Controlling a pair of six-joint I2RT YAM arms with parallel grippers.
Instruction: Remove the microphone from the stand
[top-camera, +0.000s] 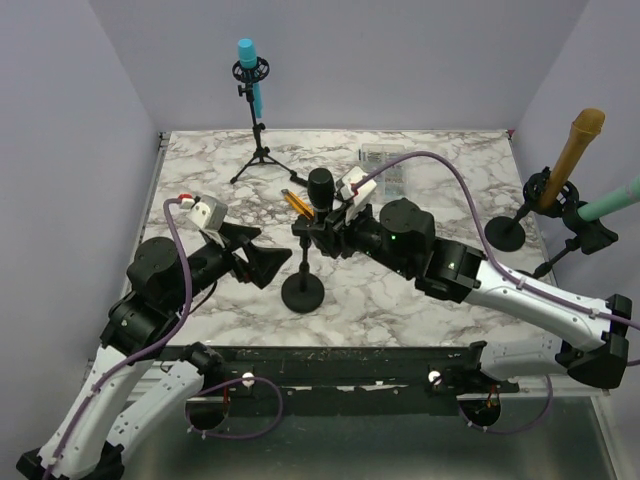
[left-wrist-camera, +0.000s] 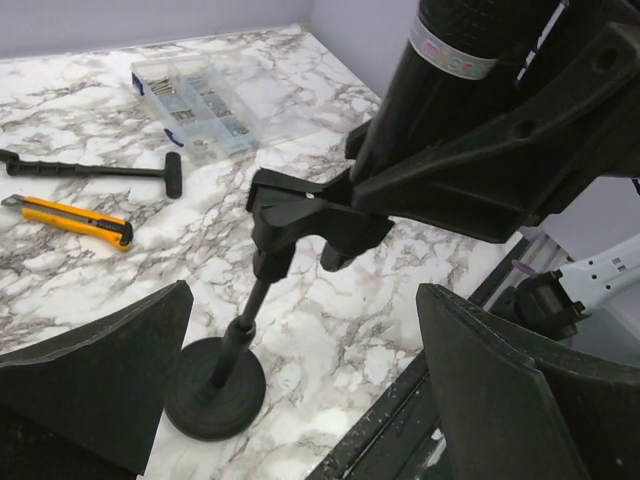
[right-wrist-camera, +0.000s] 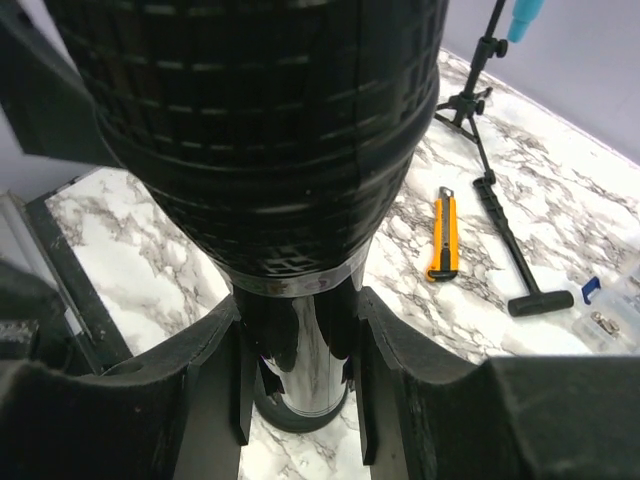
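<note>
Two grippers, one loaded. Right gripper (top-camera: 322, 232) — fingers (right-wrist-camera: 400, 370) clamped on either side of the microphone (top-camera: 321, 190), on the smooth barrel just under the head. Left gripper (top-camera: 270, 250): spread wide and empty, its wedge-shaped fingers still short of the stand (left-wrist-camera: 243, 330) on the side opposite the right gripper, touching neither pole nor base as far as shows.

Progress, as judged: grasp made, extraction not confirmed. The microphone stands upright directly above the stand's clip (left-wrist-camera: 300, 215). Whether its tail end is seated in the clip or just out of it cannot be told — the right gripper's body hides the joint. Left to do: lift clear and carry away from the stand.

Materials.
- Microphone: black, with a bulbous head of ribbed mesh, a pale printed band (left-wrist-camera: 450, 55) at the neck and a glossy cylindrical barrel below.
- Stand: matte black, with a thin two-section pole and a heavy round disc base (left-wrist-camera: 213, 390) directly beneath the grip.
- Table (left-wrist-camera: 330, 340): white marble pattern with grey veining, smooth.

Beyond the right gripper: orange-and-black utility knife (left-wrist-camera: 75, 220), black T-handled tool (left-wrist-camera: 100, 172), clear compartment box (left-wrist-camera: 195, 105) of small metal parts. Farther out, a teal microphone (top-camera: 249, 70) on a tripod.
</note>
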